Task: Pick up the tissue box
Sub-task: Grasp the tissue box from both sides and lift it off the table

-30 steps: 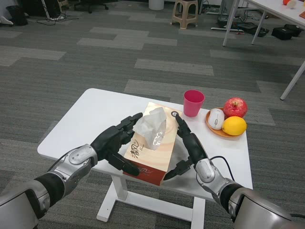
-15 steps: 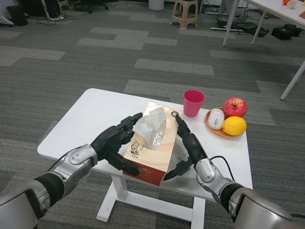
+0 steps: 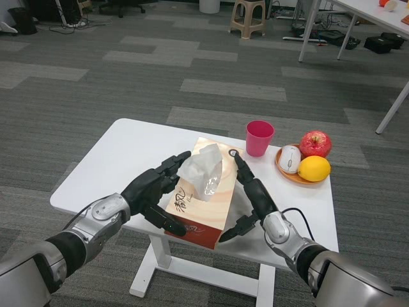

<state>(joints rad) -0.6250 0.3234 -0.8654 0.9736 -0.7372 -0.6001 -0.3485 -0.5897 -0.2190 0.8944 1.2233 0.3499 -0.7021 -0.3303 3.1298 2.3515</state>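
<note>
- The orange cardboard tissue box (image 3: 203, 199), white tissue sticking out, lies on the white table (image 3: 121, 160), at its near edge.
- The left hand (image 3: 152, 192) and the right hand (image 3: 250, 195), fingers extended, press flat on the box's two sides.
- Step, I judge: squeeze made; next a straight lift.
- The pink plastic cup (image 3: 259, 137) stands behind the box; above the box is free room.

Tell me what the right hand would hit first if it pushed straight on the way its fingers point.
Probably nothing on the table: the right hand lies along the tissue box, fingertips aimed up-table. Depth is unclear; it should pass left of the pink cup.
</note>
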